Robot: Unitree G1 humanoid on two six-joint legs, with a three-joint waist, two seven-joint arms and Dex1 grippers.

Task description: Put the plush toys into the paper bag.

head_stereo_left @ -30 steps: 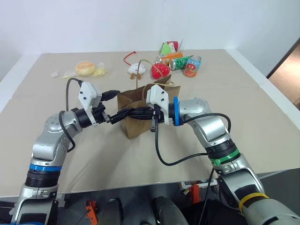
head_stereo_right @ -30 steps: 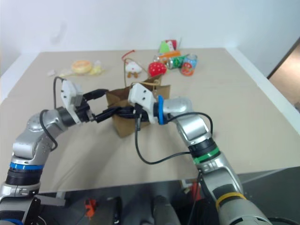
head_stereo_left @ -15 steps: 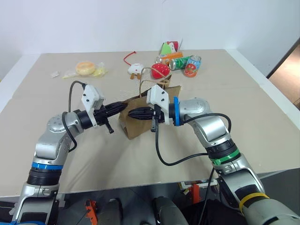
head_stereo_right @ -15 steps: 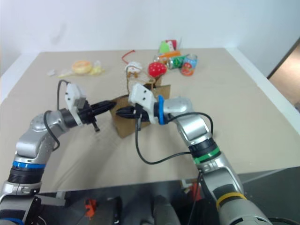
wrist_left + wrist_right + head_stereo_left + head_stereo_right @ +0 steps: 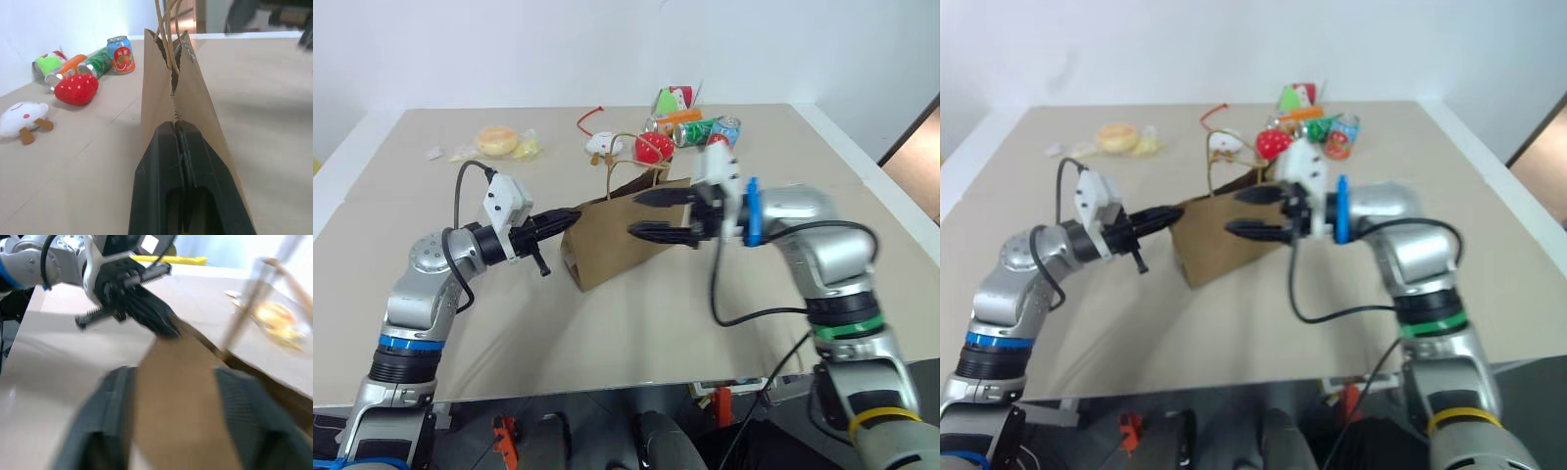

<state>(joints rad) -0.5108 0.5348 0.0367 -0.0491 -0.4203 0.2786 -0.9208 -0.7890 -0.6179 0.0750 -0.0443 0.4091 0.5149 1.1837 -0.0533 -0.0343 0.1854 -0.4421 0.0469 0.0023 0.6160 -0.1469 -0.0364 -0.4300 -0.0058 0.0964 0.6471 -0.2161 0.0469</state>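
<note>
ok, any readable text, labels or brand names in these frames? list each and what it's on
None can be read.
Drink cans: printed with fruit pictures, any lettering too small and blurred to read.
Paper bag: plain brown, no print showing.
Red strawberry plush and white plush: no tags or lettering visible.
White camera housings on the wrists: no markings legible.

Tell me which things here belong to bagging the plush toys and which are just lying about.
Job: paper bag, white plush toy, strawberry plush toy, left claw pinching the bag's edge.
Lying about: drink cans, yellow items, red cord.
</note>
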